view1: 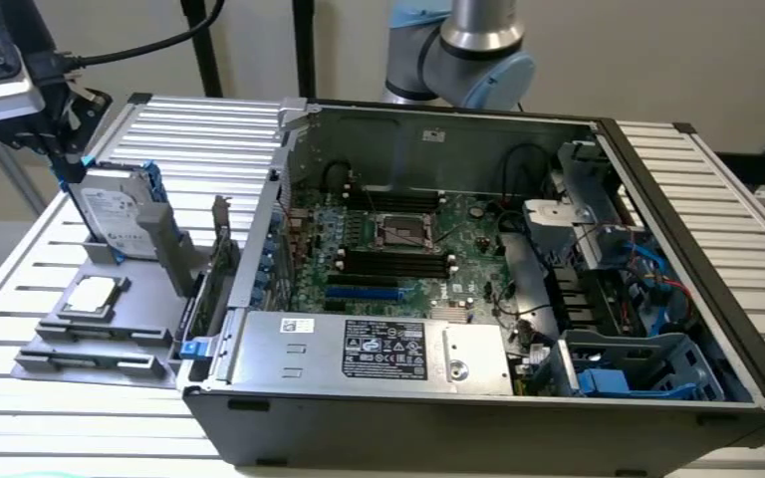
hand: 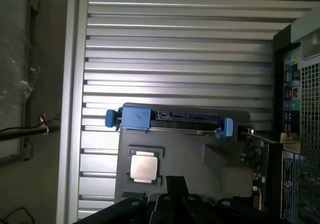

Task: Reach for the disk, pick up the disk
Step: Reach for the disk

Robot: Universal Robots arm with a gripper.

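Nearest us lies the open black computer case [view1: 489, 408]; at the exterior view's left, the silver-grey, blue-railed hard disk [view1: 107, 214] stands upright in a grey holder [view1: 143, 299]. Our black claw [view1: 64, 151], pressed together, hangs near its top edge. We judge the disk stiff, weighty and shock-sensitive: pinch its flat faces.

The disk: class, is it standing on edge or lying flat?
Standing on edge: the disk rises upright from the grey holder.
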